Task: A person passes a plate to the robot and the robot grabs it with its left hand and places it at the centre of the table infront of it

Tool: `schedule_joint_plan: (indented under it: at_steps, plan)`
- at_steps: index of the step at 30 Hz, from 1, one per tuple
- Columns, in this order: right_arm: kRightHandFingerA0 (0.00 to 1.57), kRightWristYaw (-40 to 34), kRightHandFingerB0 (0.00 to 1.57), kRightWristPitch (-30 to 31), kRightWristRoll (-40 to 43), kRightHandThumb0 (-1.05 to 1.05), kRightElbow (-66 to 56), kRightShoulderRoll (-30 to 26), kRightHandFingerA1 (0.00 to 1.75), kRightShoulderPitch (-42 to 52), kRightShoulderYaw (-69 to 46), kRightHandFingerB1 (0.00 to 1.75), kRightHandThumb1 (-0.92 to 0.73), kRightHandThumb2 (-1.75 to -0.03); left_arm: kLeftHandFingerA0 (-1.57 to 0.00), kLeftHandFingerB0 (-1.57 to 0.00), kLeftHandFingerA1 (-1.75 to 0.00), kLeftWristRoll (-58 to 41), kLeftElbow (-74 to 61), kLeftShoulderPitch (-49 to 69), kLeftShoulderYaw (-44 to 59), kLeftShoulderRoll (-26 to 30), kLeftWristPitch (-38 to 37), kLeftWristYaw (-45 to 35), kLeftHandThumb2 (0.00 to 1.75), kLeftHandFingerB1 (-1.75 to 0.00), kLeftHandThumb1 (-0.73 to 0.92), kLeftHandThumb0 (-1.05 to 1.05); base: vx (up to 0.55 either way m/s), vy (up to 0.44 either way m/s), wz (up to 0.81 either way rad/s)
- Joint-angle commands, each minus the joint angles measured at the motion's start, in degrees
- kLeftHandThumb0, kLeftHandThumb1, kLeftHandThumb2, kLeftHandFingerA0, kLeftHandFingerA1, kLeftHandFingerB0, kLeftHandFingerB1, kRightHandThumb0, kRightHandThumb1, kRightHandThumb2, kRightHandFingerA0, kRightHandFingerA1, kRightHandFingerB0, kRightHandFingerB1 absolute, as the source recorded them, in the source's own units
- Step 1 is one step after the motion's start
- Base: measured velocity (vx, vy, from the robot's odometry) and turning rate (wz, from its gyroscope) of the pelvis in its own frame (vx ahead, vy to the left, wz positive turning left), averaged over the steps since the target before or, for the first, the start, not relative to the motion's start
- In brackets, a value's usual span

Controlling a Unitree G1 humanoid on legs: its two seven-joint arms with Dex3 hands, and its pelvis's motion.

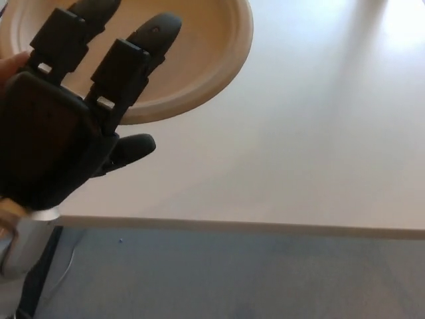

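Left hand [56, 126] over the near-left part of the plate [206, 60], fingers [129, 63] spread, holding nothing. Plate at the far left of the table [319, 146]. Probably light, thin, easily bent; best taken at the rim.
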Motion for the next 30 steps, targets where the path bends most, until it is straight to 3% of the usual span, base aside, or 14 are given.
schedule_joint_plan:
  at_steps: [1,2,3,4,6,9,15,16,17,22,24,30]
  plan:
    - [0.21,0.61,0.18,0.03,-0.50,-0.87,0.08,-1.79,0.55,-0.36,0.21,0.44,-0.82,-0.66,-0.73,-0.51,-0.54,7.31,6.38,-4.10,-1.79,1.17,7.86,15.44,0.65,-0.47,0.41,-0.41,0.00,0.000,0.00]
    - [0.22,0.68,0.19,0.06,-0.40,-0.89,0.10,-1.77,0.57,-0.43,0.16,0.46,-0.82,-0.66,-0.89,-0.66,-0.53,7.15,7.02,-4.75,-1.98,1.28,8.06,16.60,0.56,-0.45,0.51,-0.32,0.00,0.000,0.00]
    - [0.22,0.67,0.19,0.09,-0.36,-0.89,0.22,-1.73,0.57,-0.56,0.13,0.46,-0.82,-0.66,-0.89,-0.66,-0.53,7.07,7.30,-5.14,-2.02,1.30,8.25,17.08,0.56,-0.45,0.51,-0.32,0.00,0.000,0.00]
    - [0.22,0.64,0.19,0.01,-0.46,-0.87,0.18,-1.77,0.57,-0.55,0.22,0.46,-0.83,-0.66,-0.95,-0.84,-0.69,7.07,7.71,-5.69,-2.26,1.41,8.52,17.76,0.56,-0.52,0.52,-0.25,0.00,0.000,0.00]
    - [0.24,0.54,0.19,-0.02,-0.75,-0.89,0.01,-1.90,0.57,-0.50,0.51,0.46,-0.82,-0.67,-0.97,-0.87,-0.70,6.49,7.56,-6.32,-2.65,1.28,9.39,16.77,0.56,-0.54,0.52,-0.25,0.00,0.000,0.00]
    - [0.23,0.40,0.19,0.15,-0.80,-0.90,-0.02,-2.04,0.57,-0.55,0.68,0.46,-0.81,-0.67,-1.04,-0.88,-0.57,3.53,7.80,-6.49,-3.30,1.89,8.65,16.17,0.54,-0.54,0.47,-0.21,0.00,0.000,0.00]
    - [0.21,0.43,0.18,-0.11,-0.63,-0.90,0.17,-2.03,0.57,-0.54,0.72,0.45,-0.82,-0.66,-1.03,-0.87,-0.57,2.27,7.57,-6.04,-5.05,3.71,9.99,16.69,0.55,-0.54,0.47,-0.20,0.00,0.000,0.00]
    - [0.22,0.37,0.19,-0.15,-0.81,-0.88,0.14,-2.04,0.58,-0.61,0.90,0.46,-0.83,-0.66,-1.00,-0.86,-0.58,0.79,7.57,-6.02,-5.36,4.14,9.17,16.52,0.55,-0.55,0.47,-0.19,0.00,0.000,0.00]
    - [0.22,0.37,0.18,-0.14,-0.92,-0.87,0.11,-2.04,0.58,-0.66,1.03,0.46,-0.83,-0.66,-0.99,-0.85,-0.70,0.34,7.51,-5.99,-5.76,4.51,9.04,16.56,0.54,-0.55,0.47,-0.18,0.00,0.000,0.00]
    - [0.23,0.47,0.19,0.22,-0.64,-0.89,0.18,-1.89,0.58,-1.06,1.02,0.46,-0.83,-0.66,-1.00,-0.87,-0.77,1.60,7.80,-6.52,-7.38,5.88,10.56,18.20,0.53,-0.56,0.45,-0.16,0.00,0.000,0.00]
    - [0.22,0.24,0.19,0.04,-0.72,-0.87,0.28,-1.88,0.58,-1.05,1.09,0.46,-0.83,-0.66,-1.01,-0.87,-0.61,1.14,7.76,-6.59,-8.04,5.97,11.15,18.16,0.54,-0.56,0.44,-0.15,0.00,0.000,0.00]
    - [0.22,0.29,0.19,-0.14,-0.80,-0.88,0.29,-2.06,0.58,-0.95,1.26,0.46,-0.83,-0.66,-0.99,-0.85,-0.55,1.15,7.88,-6.79,-9.72,6.94,12.16,18.86,0.54,-0.55,0.45,-0.16,0.00,0.000,0.00]
